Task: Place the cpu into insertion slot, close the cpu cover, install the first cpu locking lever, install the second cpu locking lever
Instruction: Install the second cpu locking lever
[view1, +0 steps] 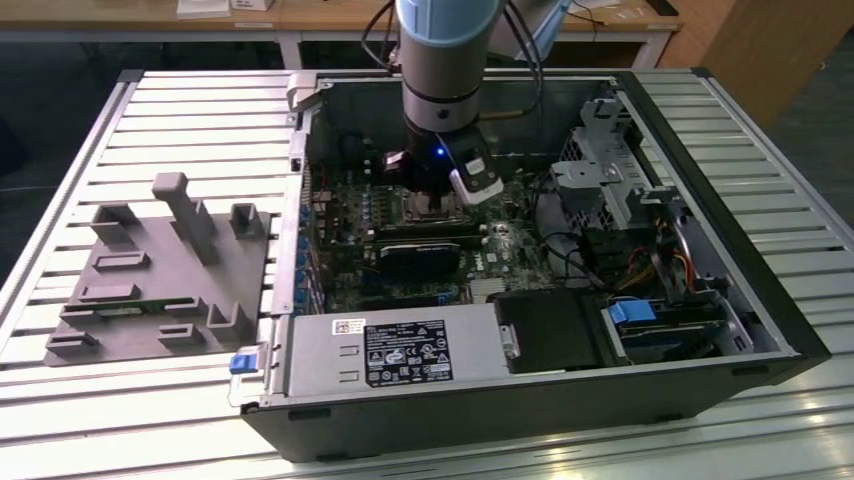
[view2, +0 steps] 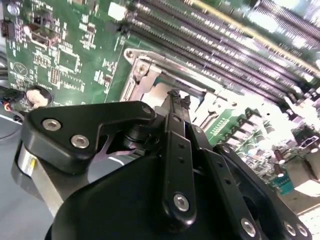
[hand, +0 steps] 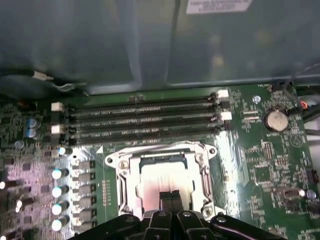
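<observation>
The cpu lies in the insertion slot, beside the memory slots, inside the computer case.

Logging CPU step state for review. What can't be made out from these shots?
- Exterior view: the slot sits under the arm and hand, so the cpu and cover cannot be judged there.
- First wrist view: the hand covers the near edge of the cover; the locking levers' latch state cannot be told.
- Second wrist view: the hand blocks most of the slot; whether it touches the cpu is unclear.
</observation>
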